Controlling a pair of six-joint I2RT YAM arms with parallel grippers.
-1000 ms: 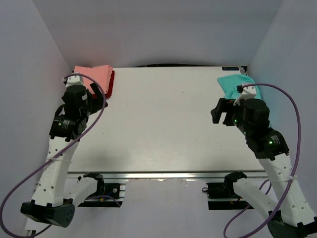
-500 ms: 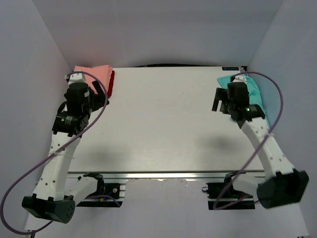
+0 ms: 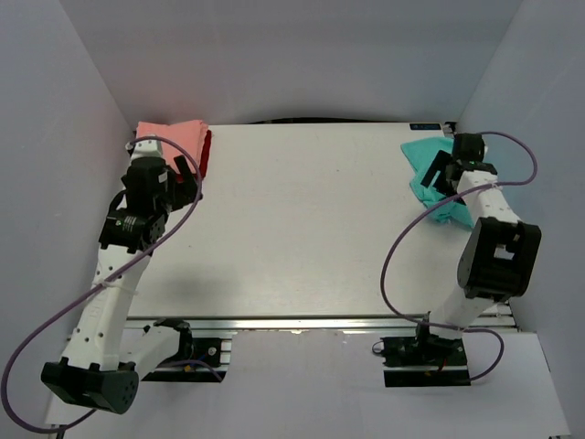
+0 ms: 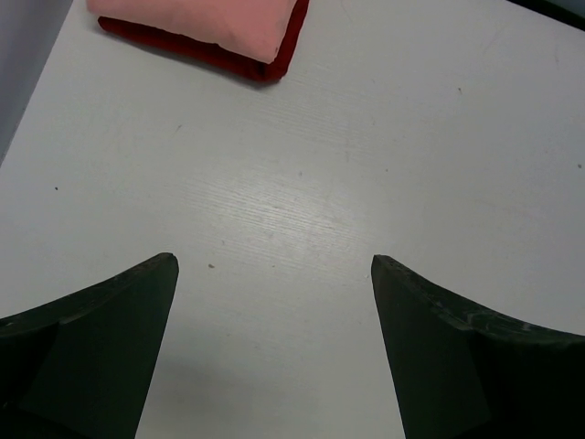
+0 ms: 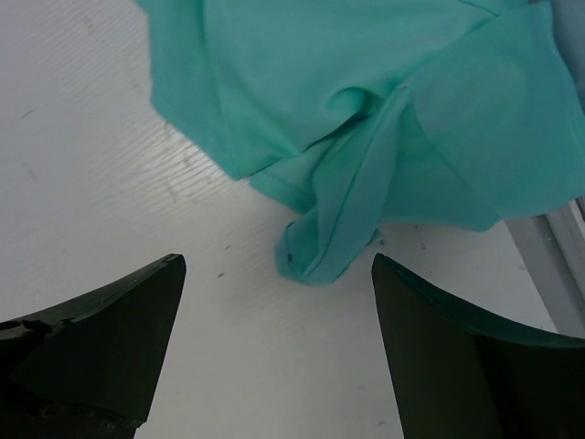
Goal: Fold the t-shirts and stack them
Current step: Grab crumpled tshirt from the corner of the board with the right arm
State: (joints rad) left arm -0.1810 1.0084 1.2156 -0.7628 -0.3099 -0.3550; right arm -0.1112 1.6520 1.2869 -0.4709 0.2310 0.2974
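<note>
A folded salmon-pink t-shirt (image 3: pixel 172 137) lies on a folded dark red t-shirt (image 3: pixel 205 157) at the table's back left corner. In the left wrist view the pink shirt (image 4: pixel 196 18) and its red rim (image 4: pixel 274 66) sit ahead of my fingers. My left gripper (image 3: pixel 189 176) (image 4: pixel 274 263) hangs open just in front of that stack, over bare table. A crumpled teal t-shirt (image 3: pixel 425 163) (image 5: pixel 366 82) lies at the back right. My right gripper (image 3: pixel 441 174) (image 5: pixel 279 263) stands open over its near edge, and a rolled fold of cloth reaches to between the fingertips.
The white table (image 3: pixel 302 229) is closed in by grey walls on three sides. Its right edge rail (image 5: pixel 559 261) runs close beside the teal shirt. Purple cables (image 3: pixel 393 251) loop from both arms.
My right arm has swung back and to the right, coming down over the teal shirt. My left gripper has hardly moved.
</note>
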